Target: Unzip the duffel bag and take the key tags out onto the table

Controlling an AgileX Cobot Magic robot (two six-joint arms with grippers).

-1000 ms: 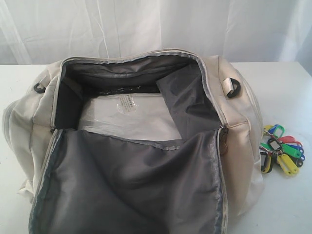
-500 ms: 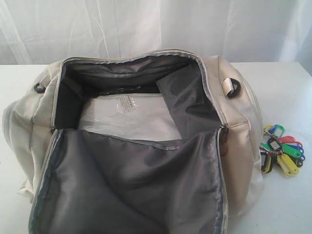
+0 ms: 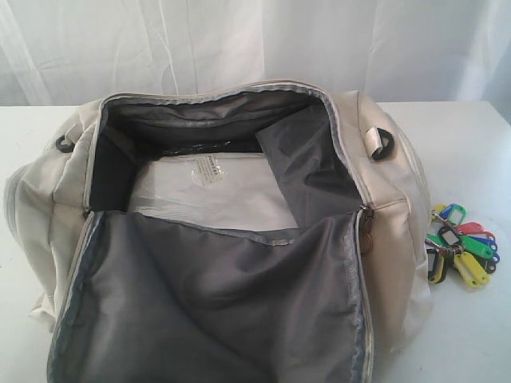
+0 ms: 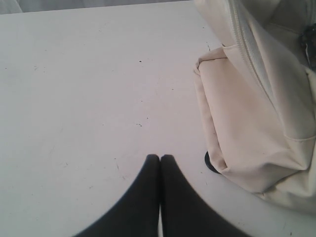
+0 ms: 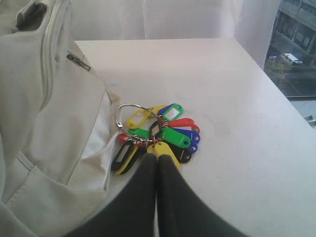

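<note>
The cream duffel bag [image 3: 391,207] lies unzipped on the white table [image 3: 471,152], its grey-lined flap folded toward the front. To the right of the bag, the key tags [image 3: 461,254] rest on the table in a colourful bunch on metal rings. Neither gripper shows in the exterior view. My right gripper [image 5: 157,157] is shut and empty, hovering just short of the key tags [image 5: 163,131] beside the bag's side [image 5: 44,123]. My left gripper [image 4: 159,157] is shut with nothing in it, over bare table [image 4: 89,98] next to the bag's end [image 4: 256,123].
Inside the bag lies a flat white pack in clear plastic [image 3: 215,191]. A black D-ring [image 3: 382,145] sits on the bag's right end. White curtains hang behind the table. The table's right edge borders a window.
</note>
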